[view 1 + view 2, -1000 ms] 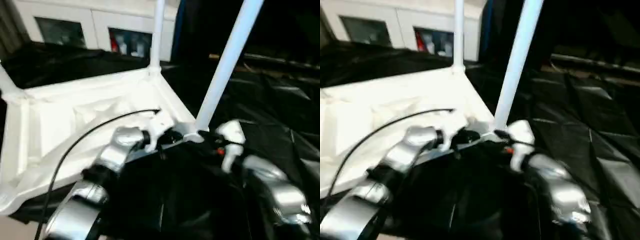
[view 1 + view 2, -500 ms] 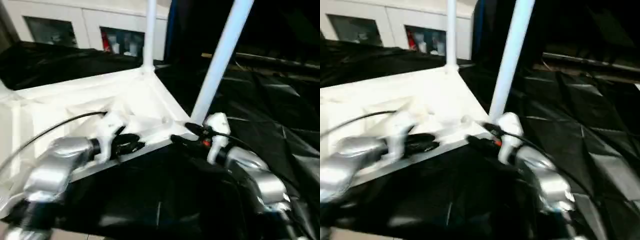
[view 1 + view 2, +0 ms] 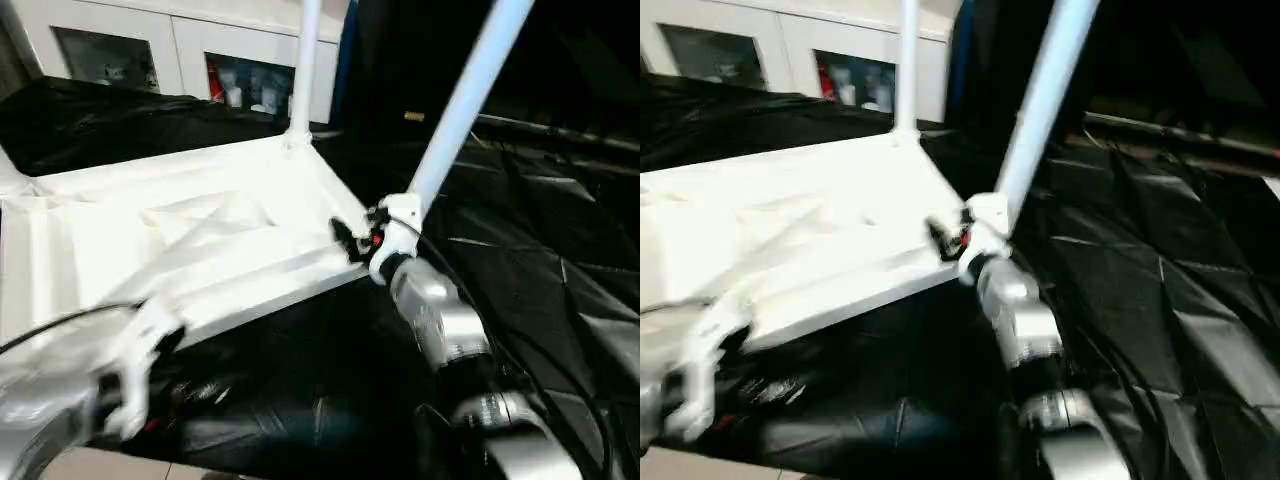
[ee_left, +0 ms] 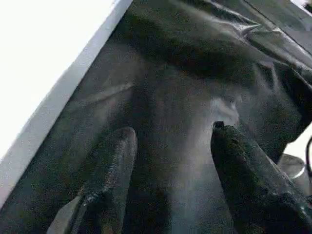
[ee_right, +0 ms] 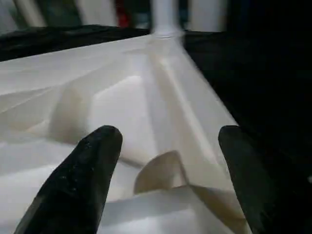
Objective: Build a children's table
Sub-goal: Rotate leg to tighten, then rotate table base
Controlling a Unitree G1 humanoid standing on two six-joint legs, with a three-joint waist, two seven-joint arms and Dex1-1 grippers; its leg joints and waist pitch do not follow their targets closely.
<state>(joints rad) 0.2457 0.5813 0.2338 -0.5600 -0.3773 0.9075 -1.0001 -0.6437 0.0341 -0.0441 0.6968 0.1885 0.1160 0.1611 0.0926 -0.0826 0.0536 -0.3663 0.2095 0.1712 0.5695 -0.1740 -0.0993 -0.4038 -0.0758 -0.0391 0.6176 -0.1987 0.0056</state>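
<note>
The white tabletop (image 3: 190, 235) lies upside down on the black-draped work table, ribbed underside up. One white leg (image 3: 304, 60) stands in its far corner socket. A second leg (image 3: 462, 105) rises slanted from the near right corner, and a third leg (image 3: 8, 165) shows at the left edge. My right gripper (image 3: 346, 238) is open at that near right corner, beside the slanted leg's base, its fingers (image 5: 92, 161) spread over the ribs. My left gripper (image 4: 173, 129) is open above the black cloth, off the tabletop's near edge (image 4: 63, 83), holding nothing.
White cabinets (image 3: 180, 60) with glass doors stand behind the work table. Creased black cloth (image 3: 540, 270) covers the surface to the right and in front of the tabletop. A black cable (image 3: 60, 322) runs along my left arm.
My left arm has pulled back from the tabletop's near edge toward the lower left. My right gripper has moved forward to the corner by the slanted leg. The camera has barely shifted.
</note>
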